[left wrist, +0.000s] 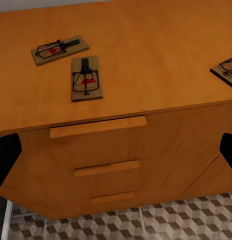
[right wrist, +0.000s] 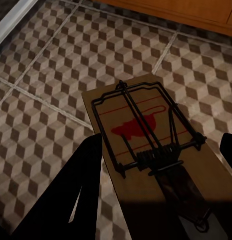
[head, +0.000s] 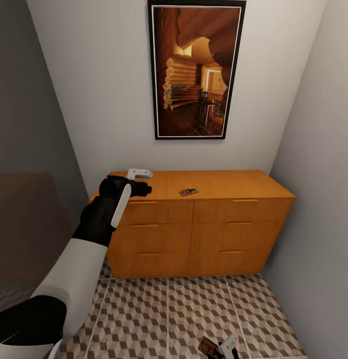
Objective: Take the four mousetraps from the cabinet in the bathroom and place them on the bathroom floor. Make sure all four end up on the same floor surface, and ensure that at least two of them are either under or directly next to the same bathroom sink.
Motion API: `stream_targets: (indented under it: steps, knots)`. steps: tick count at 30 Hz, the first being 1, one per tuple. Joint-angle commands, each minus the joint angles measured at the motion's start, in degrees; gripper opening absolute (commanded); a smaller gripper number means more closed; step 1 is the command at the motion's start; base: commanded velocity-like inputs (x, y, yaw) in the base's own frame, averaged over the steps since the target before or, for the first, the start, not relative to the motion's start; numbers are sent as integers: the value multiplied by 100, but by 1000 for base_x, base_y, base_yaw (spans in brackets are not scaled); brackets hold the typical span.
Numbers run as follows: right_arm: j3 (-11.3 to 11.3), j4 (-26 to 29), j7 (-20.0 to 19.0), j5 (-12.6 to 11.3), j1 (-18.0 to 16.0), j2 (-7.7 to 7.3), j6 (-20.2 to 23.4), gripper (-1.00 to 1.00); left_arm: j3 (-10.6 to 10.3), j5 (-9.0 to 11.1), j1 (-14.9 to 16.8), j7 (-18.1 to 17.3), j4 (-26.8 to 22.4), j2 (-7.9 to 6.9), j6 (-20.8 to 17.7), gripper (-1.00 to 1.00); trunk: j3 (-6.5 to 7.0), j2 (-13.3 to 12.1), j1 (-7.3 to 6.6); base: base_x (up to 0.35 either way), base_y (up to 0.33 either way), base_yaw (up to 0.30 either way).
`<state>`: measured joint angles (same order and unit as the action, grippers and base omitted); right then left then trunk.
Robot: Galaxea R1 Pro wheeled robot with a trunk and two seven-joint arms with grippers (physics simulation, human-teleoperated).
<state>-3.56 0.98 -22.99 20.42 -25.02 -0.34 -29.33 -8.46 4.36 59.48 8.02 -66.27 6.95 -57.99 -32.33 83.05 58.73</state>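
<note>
The orange-brown cabinet (head: 214, 212) stands against the back wall. One mousetrap (head: 188, 191) lies on its top near the middle. In the left wrist view two mousetraps (left wrist: 60, 49) (left wrist: 86, 78) lie side by side on the cabinet top (left wrist: 155, 55), and a third (left wrist: 225, 70) sits at the picture's edge. My left gripper (head: 143, 181) hovers open over the cabinet's left end, holding nothing. Low over the bathroom floor (head: 169, 314), my right gripper (head: 221, 349) is shut on another mousetrap (right wrist: 145, 145), with dark fingers (right wrist: 71, 200) on either side of its board.
A framed picture (head: 196, 70) hangs above the cabinet. Grey walls close in on both sides, the right one (head: 318, 174) touching the cabinet's end. Patterned tile (right wrist: 56, 75) stretches in front of the drawers.
</note>
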Motion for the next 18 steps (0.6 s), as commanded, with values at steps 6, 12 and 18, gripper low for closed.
stream_targets:
  steps: [6, 12, 18]
  knots:
    - [-39, -2, -21, 24, -3, -2, -11, -100, -1, 47, -34, 51, 0, -5, -13, 100, -6, 3, 0, 7, -7, 0]
    - [-39, -2, -21, 24, -3, -2, -11, -100, 197, 47, -39, 51, 0, -7, -11, 100, -6, 3, 0, 95, -1, 0]
    - [-39, -2, -21, 24, -3, -2, -11, -100, 432, 47, -41, 51, 0, -8, -11, 100, -6, 3, 0, 175, 0, 0]
